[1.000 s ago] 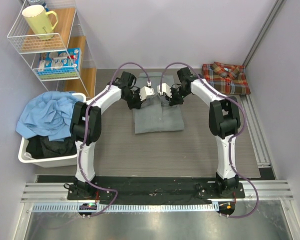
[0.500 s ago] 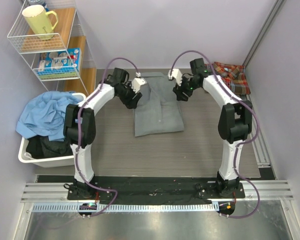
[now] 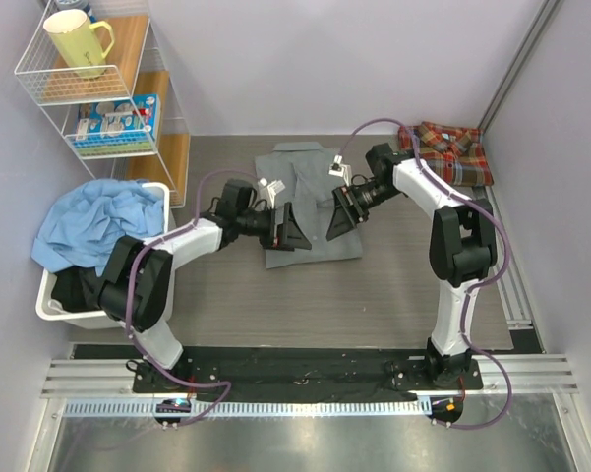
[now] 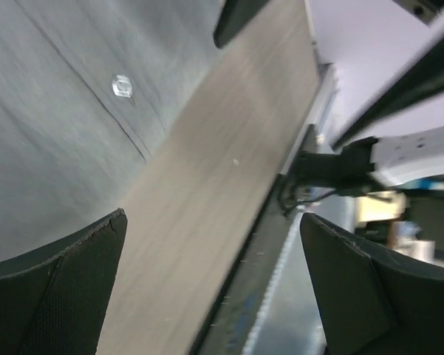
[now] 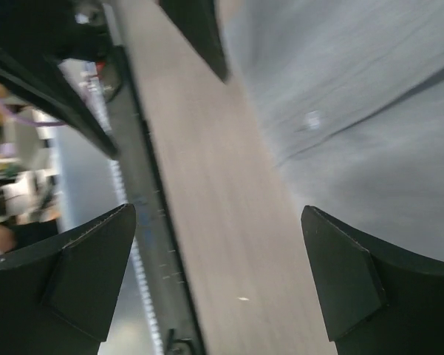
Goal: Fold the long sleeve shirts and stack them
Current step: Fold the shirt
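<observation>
A plain grey long sleeve shirt lies spread on the table's middle, collar at the far end. One pale button shows in each wrist view, the left and the right. My left gripper hovers low over the shirt's near left part, open and holding nothing. Facing it over the near right part, my right gripper is also open and bare. The plaid long sleeve shirt sits folded at the back right corner.
A white basket with blue cloth and dark cloth stands at the left edge. Behind it is a wire shelf with a yellow mug. A metal rail runs along the near edge.
Both grippers were closed at the grey shirt's sides, then let go, opened and swung back toward its near half.
</observation>
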### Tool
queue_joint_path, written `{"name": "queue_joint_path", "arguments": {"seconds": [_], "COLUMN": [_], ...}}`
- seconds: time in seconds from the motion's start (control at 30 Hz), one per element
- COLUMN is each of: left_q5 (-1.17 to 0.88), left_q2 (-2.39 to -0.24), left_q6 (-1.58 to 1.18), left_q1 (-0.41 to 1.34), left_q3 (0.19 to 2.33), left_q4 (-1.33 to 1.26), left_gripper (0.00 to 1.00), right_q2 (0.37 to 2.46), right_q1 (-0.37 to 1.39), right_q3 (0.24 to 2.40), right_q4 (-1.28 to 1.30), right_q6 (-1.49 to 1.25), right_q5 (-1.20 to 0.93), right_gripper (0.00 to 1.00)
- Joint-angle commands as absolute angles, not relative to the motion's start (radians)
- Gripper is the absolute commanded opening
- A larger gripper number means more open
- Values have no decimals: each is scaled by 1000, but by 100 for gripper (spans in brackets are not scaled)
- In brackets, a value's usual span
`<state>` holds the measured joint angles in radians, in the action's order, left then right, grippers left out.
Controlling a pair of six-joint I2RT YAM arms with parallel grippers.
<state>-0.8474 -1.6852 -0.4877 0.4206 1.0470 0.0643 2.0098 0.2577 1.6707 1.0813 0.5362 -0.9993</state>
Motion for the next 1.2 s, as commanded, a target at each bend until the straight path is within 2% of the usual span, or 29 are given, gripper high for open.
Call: {"name": "queue_joint_path", "arguments": {"seconds": [0.0,0.23,0.47,0.67,0.83,1.0,1.17], "left_q5": [-951,-931,-936,-925,-968,-1009,-968], "left_q2": [-1712,-1831,-1971,-1961,-1838,-1692,-1739], "left_q6": [-919,-960,-795,-617,-479,-459,-466], "left_q1": [439,401,336,333,334,348,376], "left_q3": [959,911,920,928,874,906,1090], "left_q4": [-389,-456,-278,-66,67,86,84], "left_gripper": [100,100,100,100,100,100,100], "right_q2": [1997,2210,2391,2300,2155,2048,2072], "right_q1": [288,253,195,199,209,190,156], "right_q3": [1612,1589,1637,1459,1281,1382,1561], "right_q4": [1124,1103,1100,1081,1078,1094,1091], "right_q6": [453,499,495,479,489,462,442], "right_q5": [-1183,-1166,-1143,-1184,-1190,-1167,-1123], "right_gripper": [99,100,100,100,100,100,100]}}
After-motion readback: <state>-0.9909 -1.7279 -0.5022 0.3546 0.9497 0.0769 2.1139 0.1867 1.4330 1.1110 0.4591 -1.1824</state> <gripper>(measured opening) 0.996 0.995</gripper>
